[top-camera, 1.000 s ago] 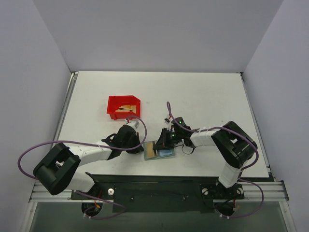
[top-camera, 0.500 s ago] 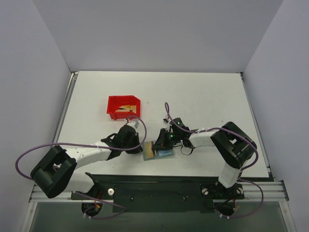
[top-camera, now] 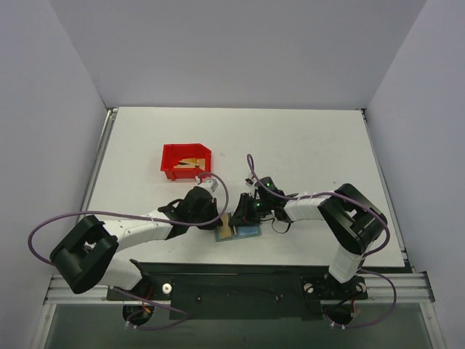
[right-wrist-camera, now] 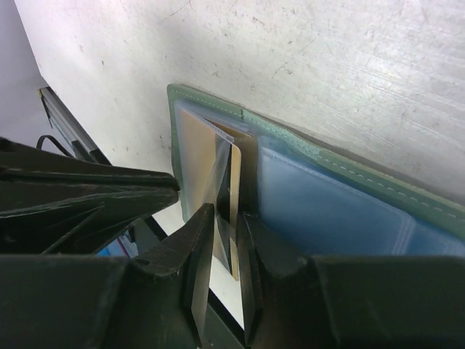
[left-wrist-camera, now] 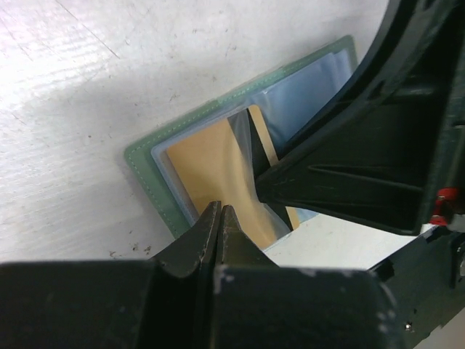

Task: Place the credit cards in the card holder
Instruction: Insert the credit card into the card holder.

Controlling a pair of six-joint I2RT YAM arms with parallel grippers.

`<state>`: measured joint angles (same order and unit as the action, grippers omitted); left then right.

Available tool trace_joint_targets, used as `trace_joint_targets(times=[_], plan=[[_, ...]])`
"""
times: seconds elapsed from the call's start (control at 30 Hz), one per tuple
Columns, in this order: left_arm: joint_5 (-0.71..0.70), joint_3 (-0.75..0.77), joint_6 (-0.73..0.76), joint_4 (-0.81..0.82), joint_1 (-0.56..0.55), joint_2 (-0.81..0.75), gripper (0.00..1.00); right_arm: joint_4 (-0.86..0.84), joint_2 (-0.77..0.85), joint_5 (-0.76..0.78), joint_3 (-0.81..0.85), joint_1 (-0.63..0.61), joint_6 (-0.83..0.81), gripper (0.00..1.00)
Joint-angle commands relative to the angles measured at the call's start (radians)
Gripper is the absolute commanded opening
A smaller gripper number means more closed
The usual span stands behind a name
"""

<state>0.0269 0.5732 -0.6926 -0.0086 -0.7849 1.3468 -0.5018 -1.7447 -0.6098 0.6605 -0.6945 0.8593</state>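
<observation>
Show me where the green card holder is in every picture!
Top external: the card holder lies low in the centre.
Left wrist: the card holder runs from the middle to the upper right.
Right wrist: the card holder runs from the centre to the right edge.
Shared landmark: the gold-tan card tucked in its end pocket.

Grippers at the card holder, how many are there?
2. The left gripper, shut, sits at the card holder's left end over a gold card; the right gripper, slightly open, straddles that card's edge. None hidden.
</observation>
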Motion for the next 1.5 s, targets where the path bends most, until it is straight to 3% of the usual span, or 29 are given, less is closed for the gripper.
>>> trace_joint_targets(times=[0.0, 0.17, 0.33, 0.63, 0.83, 1.47], plan=[[0.011, 0.007, -0.005, 0.065, -0.023, 0.046, 0.00, 0.144, 0.037, 0.102, 0.011, -0.008, -0.071, 0.20], [0.013, -0.004, -0.013, 0.078, -0.030, 0.074, 0.00, 0.232, 0.115, 0.156, 0.021, -0.007, -0.115, 0.29], [0.015, -0.007, -0.019, 0.078, -0.030, 0.074, 0.00, 0.279, 0.174, 0.185, 0.019, -0.008, -0.135, 0.31], [-0.005, -0.003, -0.021, 0.032, -0.028, -0.003, 0.00, 0.278, 0.139, 0.199, 0.025, -0.007, -0.144, 0.08], [-0.047, -0.016, -0.018, 0.010, -0.019, -0.077, 0.00, 0.273, 0.106, 0.196, 0.031, -0.007, -0.146, 0.00], [-0.062, -0.047, -0.001, -0.014, -0.016, 0.038, 0.00, 0.289, 0.053, 0.147, 0.082, -0.028, -0.174, 0.00]])
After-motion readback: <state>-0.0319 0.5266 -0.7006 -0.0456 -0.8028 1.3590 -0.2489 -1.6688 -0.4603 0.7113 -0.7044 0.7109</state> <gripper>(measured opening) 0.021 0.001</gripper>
